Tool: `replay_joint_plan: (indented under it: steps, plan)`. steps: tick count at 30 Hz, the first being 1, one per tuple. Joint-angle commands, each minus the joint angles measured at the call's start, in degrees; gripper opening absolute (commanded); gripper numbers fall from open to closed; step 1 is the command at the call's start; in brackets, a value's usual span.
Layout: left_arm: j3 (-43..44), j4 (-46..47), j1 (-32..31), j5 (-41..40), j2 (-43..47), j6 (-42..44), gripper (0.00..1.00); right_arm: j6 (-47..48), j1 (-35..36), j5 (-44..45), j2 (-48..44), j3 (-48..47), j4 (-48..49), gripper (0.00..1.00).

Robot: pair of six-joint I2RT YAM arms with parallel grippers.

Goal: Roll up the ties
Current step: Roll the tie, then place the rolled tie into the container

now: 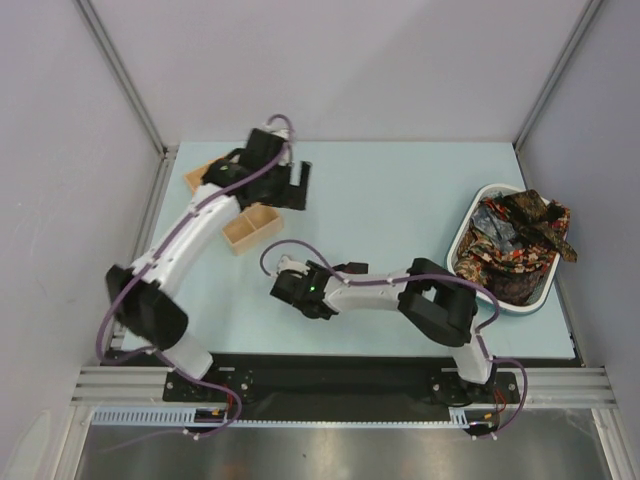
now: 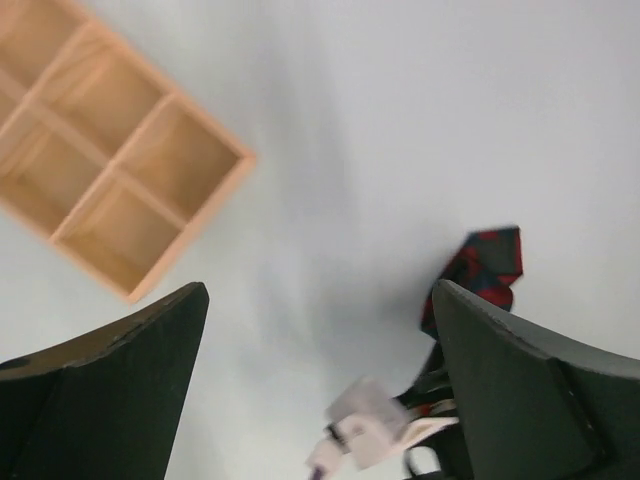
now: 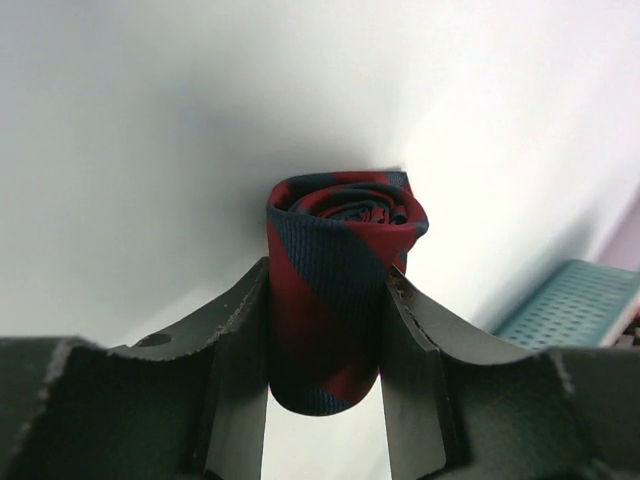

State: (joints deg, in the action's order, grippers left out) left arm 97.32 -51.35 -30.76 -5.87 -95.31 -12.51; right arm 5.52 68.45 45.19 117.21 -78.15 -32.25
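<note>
1. The rolled tie (image 3: pixel 340 290), in the centre of the frame, is dark navy with broad red diagonal stripes.
2. The heaped ties (image 1: pixel 515 245), at the right, are patterned in dark red, brown and gold.
3. The tray (image 2: pixel 190 225), upper left, is plain pale wood.
4. The table (image 1: pixel 400 200) is light blue-green.

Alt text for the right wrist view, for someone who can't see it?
The right gripper is shut on a rolled navy tie with red diagonal stripes, its coiled end showing at the top. Behind it is a pale blurred surface.
</note>
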Motion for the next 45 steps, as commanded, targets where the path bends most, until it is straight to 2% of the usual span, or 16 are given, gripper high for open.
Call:
replay_joint_plan:
  steps: [1,6,9,14,19,25,28,32,43,45]
  plan:
    - [-8.35,8.71,7.35,0.33,8.63,-6.99,1.00,-4.90,-3.39,-11.42,-6.88,3.08,2.36,0.22]
    - [-18.38,14.96,18.26,4.37,16.63,-13.22,1.00,-7.88,-9.28,-24.06,-12.87,5.64,4.65,0.20]
    - [-21.02,16.02,21.00,3.94,18.14,-14.20,1.00,-9.12,-13.24,-29.95,-15.16,5.81,3.78,0.20]
    - [-24.10,16.46,22.50,2.62,19.02,-14.65,1.00,-11.67,-19.65,-38.58,-17.97,7.48,3.33,0.20]
    - [-27.00,17.08,24.34,0.78,18.50,-13.94,1.00,-12.64,-22.91,-41.23,-20.61,10.21,5.35,0.20]
    - [-29.82,18.39,26.46,-0.62,13.75,-13.94,0.98,-13.25,-25.11,-43.34,-23.78,12.14,8.60,0.20]
    - [-31.13,20.67,27.42,-1.95,10.59,-16.31,0.91,-13.17,-25.20,-43.87,-25.00,12.76,9.92,0.19]
    - [-30.44,22.52,27.86,-3.97,5.93,-19.47,0.75,-13.17,-25.20,-44.40,-26.59,13.81,11.33,0.17]
    - [-32.89,28.93,28.04,-6.17,-4.88,-24.22,0.60,-12.20,-26.17,-43.52,-27.82,10.57,8.78,0.17]
    - [-34.38,30.17,28.04,-5.91,-5.24,-24.84,0.54,-12.11,-26.52,-43.96,-28.35,9.69,8.26,0.17]
